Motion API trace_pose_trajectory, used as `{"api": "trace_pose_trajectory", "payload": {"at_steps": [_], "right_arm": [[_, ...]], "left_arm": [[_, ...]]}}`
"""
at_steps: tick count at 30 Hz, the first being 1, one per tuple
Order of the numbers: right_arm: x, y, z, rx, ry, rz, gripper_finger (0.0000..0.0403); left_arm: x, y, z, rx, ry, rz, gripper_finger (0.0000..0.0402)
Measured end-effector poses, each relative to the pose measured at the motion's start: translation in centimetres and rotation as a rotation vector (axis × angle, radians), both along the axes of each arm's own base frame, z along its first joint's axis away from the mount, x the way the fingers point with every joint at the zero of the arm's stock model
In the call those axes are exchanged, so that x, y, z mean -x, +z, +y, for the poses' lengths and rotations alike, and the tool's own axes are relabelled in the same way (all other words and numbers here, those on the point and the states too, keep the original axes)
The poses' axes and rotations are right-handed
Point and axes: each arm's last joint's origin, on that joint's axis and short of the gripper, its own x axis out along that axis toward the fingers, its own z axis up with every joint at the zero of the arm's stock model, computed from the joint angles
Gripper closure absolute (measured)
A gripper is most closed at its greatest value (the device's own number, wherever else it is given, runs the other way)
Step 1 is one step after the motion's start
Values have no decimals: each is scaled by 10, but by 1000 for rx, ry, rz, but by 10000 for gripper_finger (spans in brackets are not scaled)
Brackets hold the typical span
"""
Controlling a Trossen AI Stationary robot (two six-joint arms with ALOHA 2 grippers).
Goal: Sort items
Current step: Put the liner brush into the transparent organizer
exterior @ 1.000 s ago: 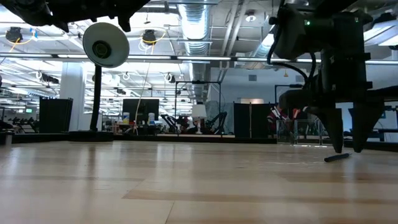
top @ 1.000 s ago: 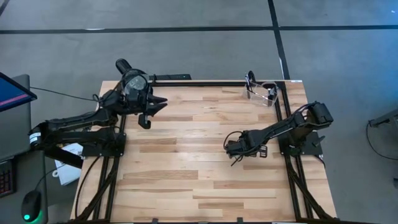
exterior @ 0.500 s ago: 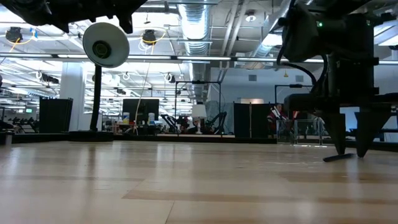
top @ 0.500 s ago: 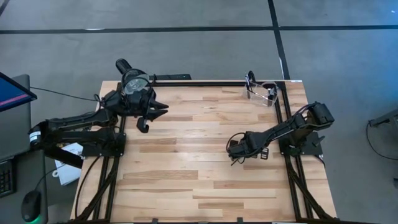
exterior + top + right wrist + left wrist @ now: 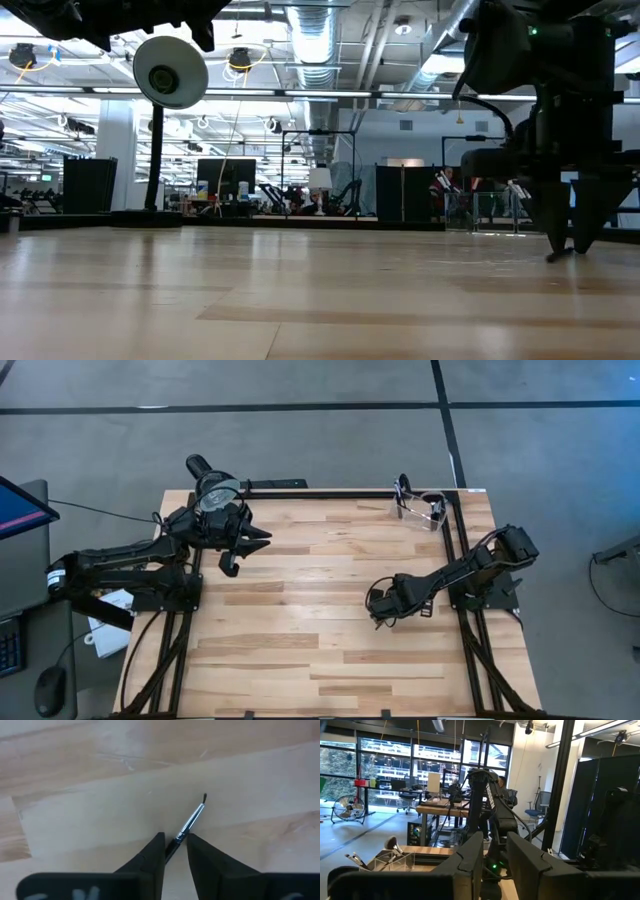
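One slim makeup brush (image 5: 194, 820), with a silver ferrule and a tiny dark tip, lies flat on the wooden table (image 5: 300, 650) right of centre. My right gripper (image 5: 175, 851) points straight down over it, still partly open around its dark handle; the low view shows the same gripper (image 5: 570, 245). Other brushes stand in a clear container (image 5: 421, 508) at the far right corner. My left gripper (image 5: 240, 548) hangs raised at the far left, beside a black desk lamp (image 5: 207, 482). Its fingers (image 5: 470, 865) are a narrow gap apart with nothing between them. My right gripper has the brush's dark handle (image 5: 173, 844) between its two part-open fingers, not yet pinched, just behind the silver ferrule. The fingers come from above, pointing down, and lie across the brush. The brush rests on the table, its bristle end (image 5: 204, 797) sticking out beyond the fingers.
The lamp's round head (image 5: 170, 72) hangs over the far left of the table. A black frame rail (image 5: 330, 494) runs along the far edge. Bare wood spreads across the middle and the near half.
My right gripper has gone a little toward the table's near edge and down onto the brush, and its fingers have narrowed around the handle but not yet shut on it. The brush still lies on the table. My left gripper has turned slightly in place.
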Motion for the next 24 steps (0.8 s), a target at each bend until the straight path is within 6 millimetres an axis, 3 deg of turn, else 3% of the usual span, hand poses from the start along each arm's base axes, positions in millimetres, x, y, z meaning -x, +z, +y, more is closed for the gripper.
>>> {"api": "trace_pose_trajectory", "payload": {"at_steps": [17,24], "right_arm": [[0,0,2,-48,94,17,339],[-4,3,5,-104,125,12,370]], "left_arm": [[0,0,0,0,3,-1,318],[0,0,0,0,2,-1,318]]}}
